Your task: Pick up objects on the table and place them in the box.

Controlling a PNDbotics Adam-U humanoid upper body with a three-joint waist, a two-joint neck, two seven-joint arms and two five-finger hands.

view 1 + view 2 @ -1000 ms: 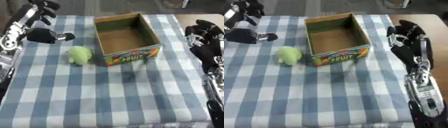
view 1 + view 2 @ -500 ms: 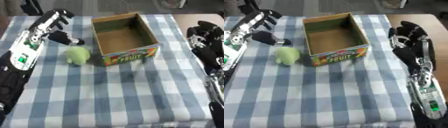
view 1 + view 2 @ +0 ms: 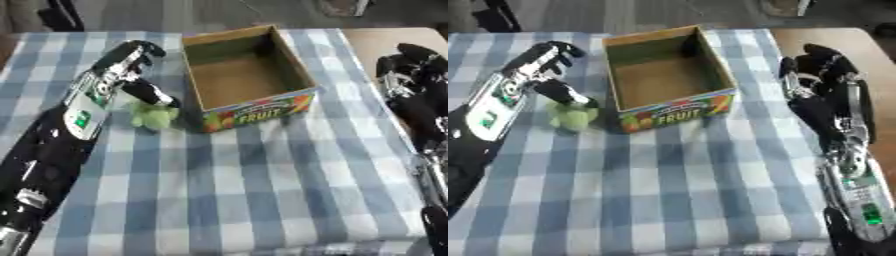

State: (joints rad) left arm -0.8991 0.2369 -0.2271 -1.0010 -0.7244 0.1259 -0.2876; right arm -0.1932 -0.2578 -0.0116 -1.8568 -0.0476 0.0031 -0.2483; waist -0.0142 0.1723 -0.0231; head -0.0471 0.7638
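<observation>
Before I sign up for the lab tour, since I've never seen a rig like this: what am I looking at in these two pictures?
Both pictures come from the two eyes of one camera in a humanoid robot's head, looking down at its work, so they show nearly the same scene. The black-and-silver limbs at the sides are its arms. The left hand reaches over a small green object, thumb just above it, fingers only loosely curved, so nothing is held yet. The right hand hangs idle and open by the table's right edge. On the blue-and-white checked tablecloth stands an open cardboard box marked FRUIT, with nothing visible inside. The green object lies just left of it.
</observation>
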